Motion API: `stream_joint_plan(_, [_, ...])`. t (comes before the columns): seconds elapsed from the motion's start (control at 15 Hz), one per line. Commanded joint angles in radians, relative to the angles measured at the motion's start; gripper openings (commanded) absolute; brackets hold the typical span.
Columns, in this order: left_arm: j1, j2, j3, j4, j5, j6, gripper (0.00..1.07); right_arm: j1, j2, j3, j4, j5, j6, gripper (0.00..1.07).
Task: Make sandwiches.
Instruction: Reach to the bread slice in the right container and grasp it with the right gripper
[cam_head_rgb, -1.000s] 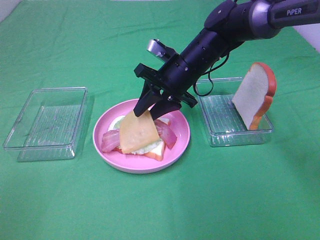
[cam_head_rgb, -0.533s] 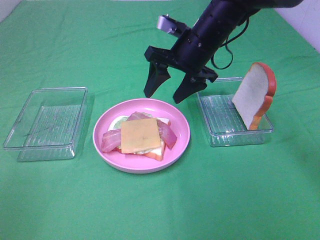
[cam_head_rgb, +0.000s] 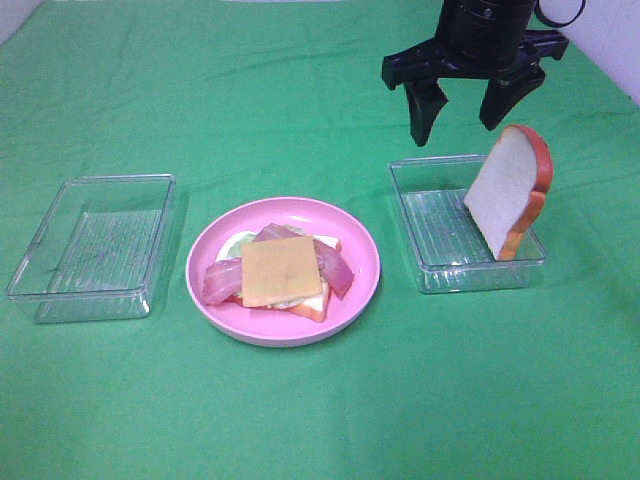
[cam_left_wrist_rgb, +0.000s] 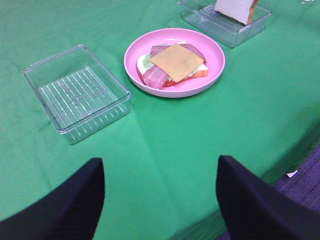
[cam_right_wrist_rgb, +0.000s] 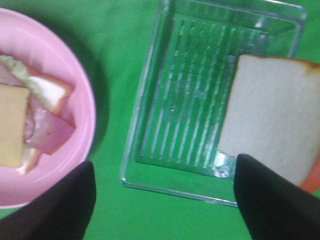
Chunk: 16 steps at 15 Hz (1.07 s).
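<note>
On the pink plate lies a partial sandwich: a bread slice under lettuce and bacon strips, with a yellow cheese slice on top. A second bread slice leans upright against the right end of the clear right tray. My right gripper hangs open and empty above that tray's far edge. In the right wrist view the bread slice and the tray lie below the open gripper. My left gripper is open and empty, far back from the plate.
An empty clear tray stands left of the plate on the green cloth. The left wrist view shows the table's near edge close under the left gripper's fingers.
The right gripper let the cheese slice drop flat onto the stack, opened wide, then rose and swung right to above the right tray. The left gripper has not moved.
</note>
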Motion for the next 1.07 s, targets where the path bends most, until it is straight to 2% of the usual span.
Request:
stream_joint_plan(0.07, [-0.002,-0.021,0.002,-0.004,-0.012,-0.003,0.62,-0.004,-0.011,-0.007,-0.096,0.053,0.020,0.78])
stream_joint_plan(0.27, [-0.002,-0.021,0.002,-0.004,-0.012,-0.003,0.62,-0.029,-0.011,-0.007,-0.121,0.058,0.023,0.81])
stream_joint_plan(0.33, [-0.002,-0.021,0.002,-0.004,-0.012,-0.003,0.62,-0.103,-0.011,-0.007,-0.056,0.058,0.024,0.81])
stream_joint_plan(0.47, [-0.002,-0.021,0.002,-0.004,-0.012,-0.003,0.62,-0.175,-0.010,-0.007,0.001,0.053,0.014,0.81])
stream_joint_plan(0.6, [-0.002,-0.021,0.002,-0.004,-0.012,-0.003,0.62,-0.222,-0.001,-0.007,0.036,0.052,-0.003,0.81])
stream_joint_plan(0.73, [-0.002,-0.021,0.002,-0.004,-0.012,-0.003,0.62,-0.279,0.025,-0.007,0.150,0.053,-0.074,0.81])
stream_joint_plan(0.87, [-0.002,-0.021,0.002,-0.004,-0.012,-0.003,0.62,-0.307,0.047,-0.007,0.228,0.029,-0.134,0.81])
stream_joint_plan(1.07, [-0.002,-0.021,0.002,-0.004,-0.012,-0.003,0.62,-0.308,0.102,-0.007,0.214,-0.008,-0.134,0.80])
